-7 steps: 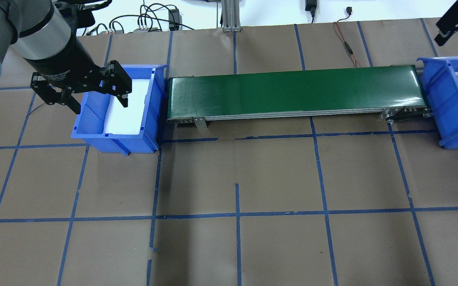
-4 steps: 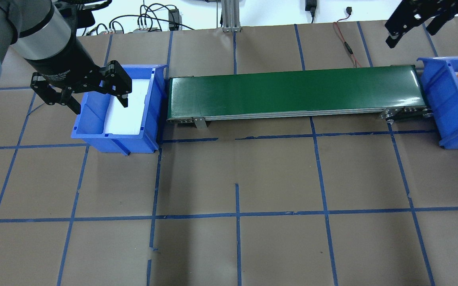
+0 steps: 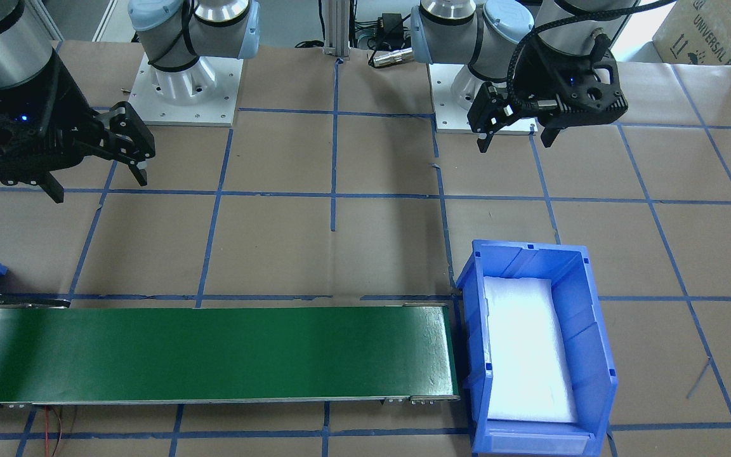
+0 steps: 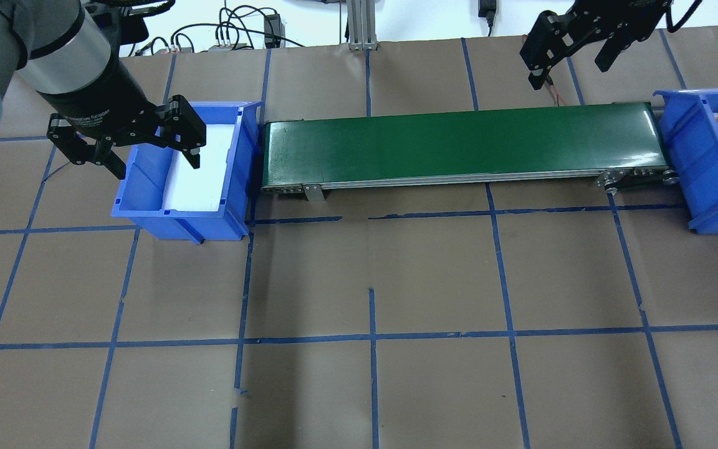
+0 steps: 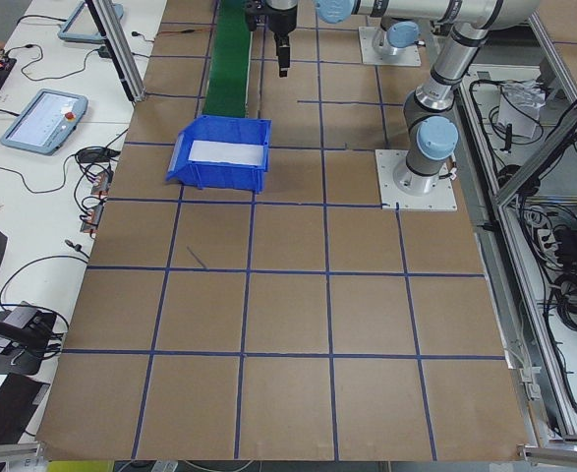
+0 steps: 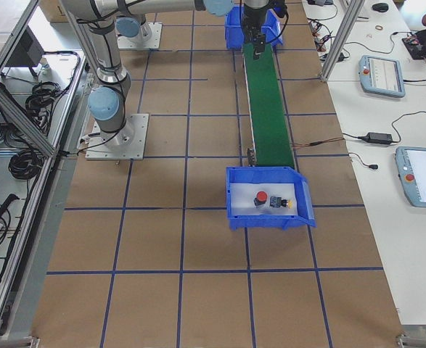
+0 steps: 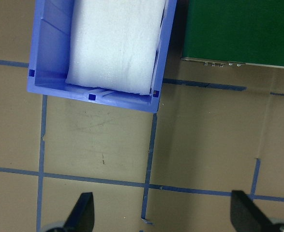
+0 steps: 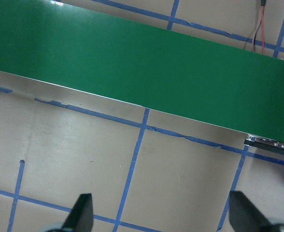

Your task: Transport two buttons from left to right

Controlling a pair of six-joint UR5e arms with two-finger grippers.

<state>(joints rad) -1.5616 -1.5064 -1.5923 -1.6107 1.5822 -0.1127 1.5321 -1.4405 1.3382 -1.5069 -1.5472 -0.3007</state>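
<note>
Inside the right-hand bin (image 6: 267, 220) lie the red button (image 6: 260, 199) and yellow button (image 6: 289, 204) (delivery judged complete). Left end effector (image 4: 157, 168) and right end effector (image 4: 567, 73) hang with fingers apart, empty; next, park both arms.

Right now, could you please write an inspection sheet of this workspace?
Surface: brown table with blue tape grid; green conveyor on it.
Job's things: red button and yellow button both lie in right bin; left bin holds only white foam.
Clutter: nothing seen.
Tools: left tool open, empty, raised near left bin; right tool open, empty, raised near conveyor.
Cables: red wire beside conveyor; black cables at table's far edge.
Surroundings: teach pendants on side bench.
</note>
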